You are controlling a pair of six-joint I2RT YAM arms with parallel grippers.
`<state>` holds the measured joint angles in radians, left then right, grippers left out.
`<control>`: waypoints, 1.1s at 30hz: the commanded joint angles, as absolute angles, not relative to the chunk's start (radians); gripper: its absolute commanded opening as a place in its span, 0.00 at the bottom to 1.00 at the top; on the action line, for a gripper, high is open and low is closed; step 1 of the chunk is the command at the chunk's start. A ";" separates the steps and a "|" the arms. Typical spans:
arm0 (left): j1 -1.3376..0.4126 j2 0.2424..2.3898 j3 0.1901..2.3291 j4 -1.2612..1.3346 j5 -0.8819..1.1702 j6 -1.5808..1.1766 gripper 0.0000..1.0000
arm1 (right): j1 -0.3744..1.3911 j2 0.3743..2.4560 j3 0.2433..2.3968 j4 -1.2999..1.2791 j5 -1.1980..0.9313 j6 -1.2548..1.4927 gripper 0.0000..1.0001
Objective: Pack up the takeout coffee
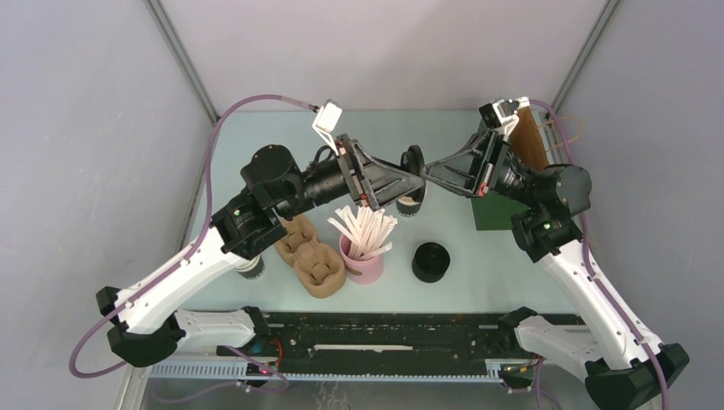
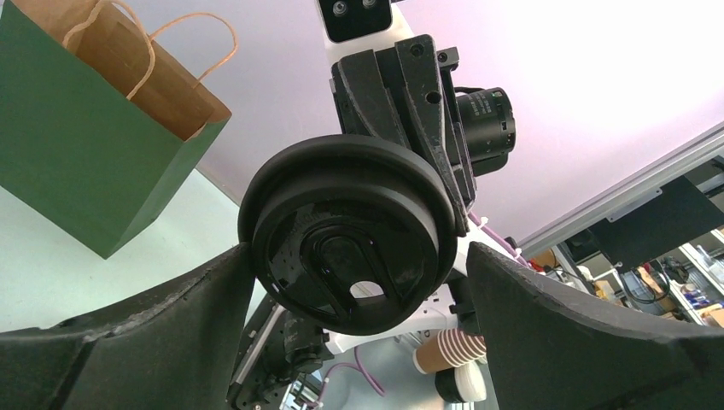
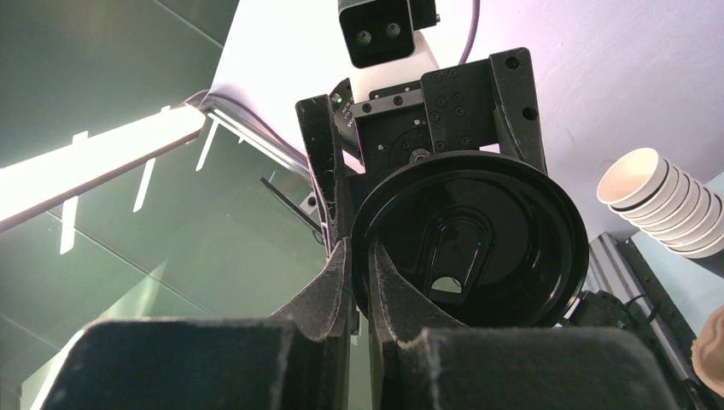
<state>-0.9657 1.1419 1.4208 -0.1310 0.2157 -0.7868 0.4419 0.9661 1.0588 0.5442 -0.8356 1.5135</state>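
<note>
1. Takeout coffee lid (image 1: 414, 160) hangs in mid-air, grey walls (image 1: 367, 51) around.
2. Pale green table (image 1: 487, 273) lies below.
3. Green bag (image 2: 85, 154) stands far right.
4. My left gripper (image 2: 359, 325) gapes around the lid; my right gripper (image 3: 359, 273) pinches its rim.
5. An open cup (image 1: 411, 203) stands beneath.

A black plastic lid (image 2: 346, 235) sits between the spread fingers (image 2: 128, 342) of the left gripper (image 2: 356, 256), pinched by the right gripper (image 2: 427, 162) behind it. A green paper bag (image 2: 77, 162) stands on the bench upper left, and a stack of ribbed cups (image 2: 448, 348) shows below.
</note>
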 commanded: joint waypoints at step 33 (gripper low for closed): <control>-0.968 1.114 1.409 -0.144 0.165 -0.770 0.68 | 0.462 0.910 1.069 0.505 -0.789 1.424 0.25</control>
<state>-0.9657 1.1339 1.4193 -0.1444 0.1944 -0.7853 0.4511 0.9501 1.0588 0.5316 -0.7971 1.4929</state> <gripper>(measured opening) 0.746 0.195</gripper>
